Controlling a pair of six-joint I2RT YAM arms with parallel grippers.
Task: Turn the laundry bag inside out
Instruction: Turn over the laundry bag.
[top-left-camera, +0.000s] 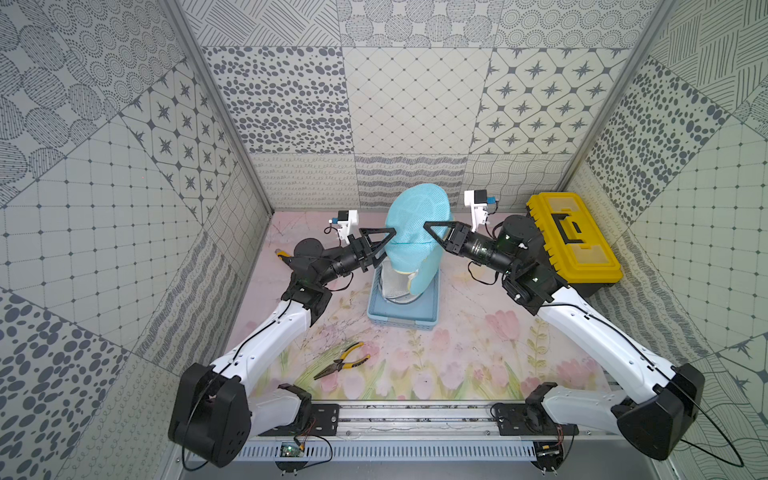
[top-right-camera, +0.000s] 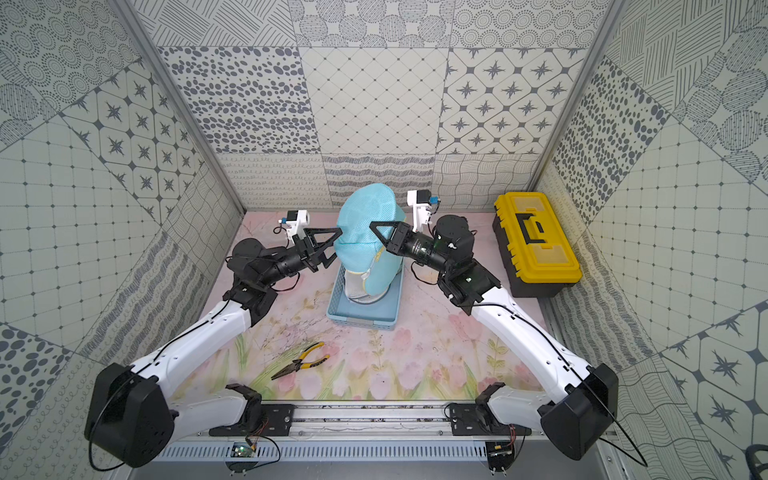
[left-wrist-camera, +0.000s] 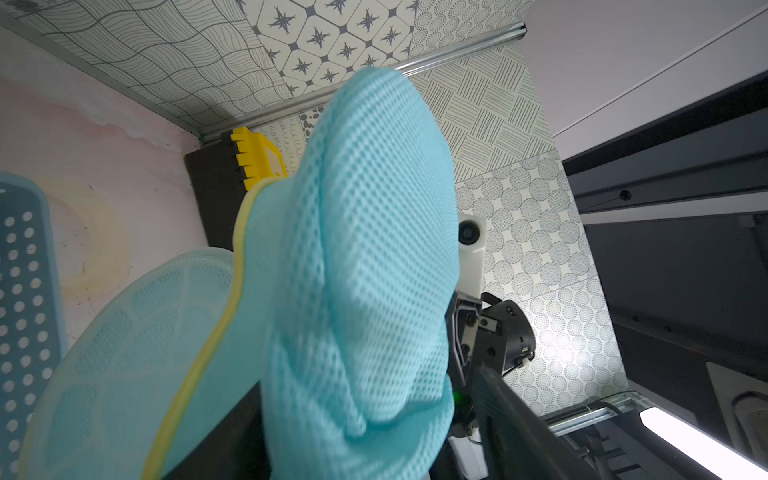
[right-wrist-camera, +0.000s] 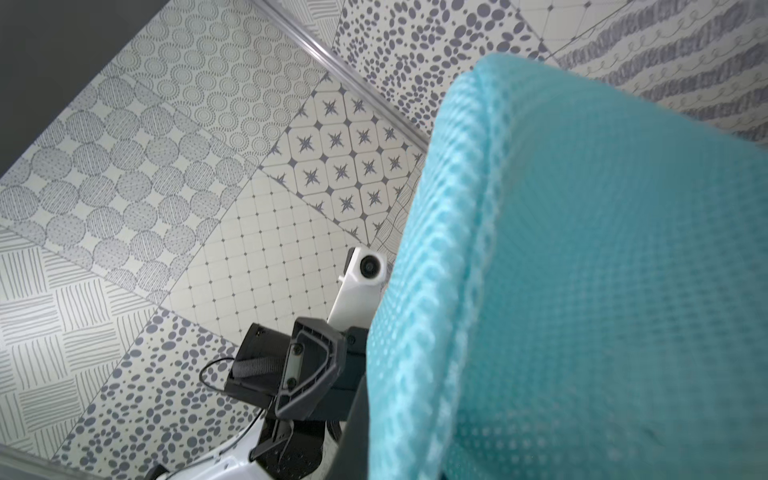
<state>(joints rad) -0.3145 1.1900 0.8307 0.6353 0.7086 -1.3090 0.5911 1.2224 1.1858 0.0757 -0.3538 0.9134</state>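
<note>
In both top views the blue mesh bag (top-left-camera: 415, 232) (top-right-camera: 368, 232) is lifted up over a blue basket (top-left-camera: 402, 318) (top-right-camera: 361, 318) in the middle of the flowery table (top-left-camera: 457, 353). The bag's bottom end hangs above the basket. The left claw (top-left-camera: 384, 245) (top-right-camera: 332, 245) is on one side of the bag and the right claw (top-left-camera: 428, 230) (top-right-camera: 374, 228) is on the other. The left claw's two fingers stand apart, with the bag's edge between them, not pinched. The right claw is closed tight on the bag. A yellow toolbox (top-left-camera: 573, 241) (top-right-camera: 536, 241) sits by the right arm. Pliers (top-left-camera: 343, 361) (top-right-camera: 301, 359) lie near the front.

In the left wrist view the bag (left-wrist-camera: 365, 270) fills the middle, with a yellow trim (left-wrist-camera: 208, 353) along its edge. The basket (left-wrist-camera: 25, 299) shows at one side. The right claw (left-wrist-camera: 465, 332) sits behind the bag.

In the right wrist view the bag (right-wrist-camera: 582, 291) is very close and blurry. The left claw (right-wrist-camera: 316, 365) shows beside it, open.
</note>
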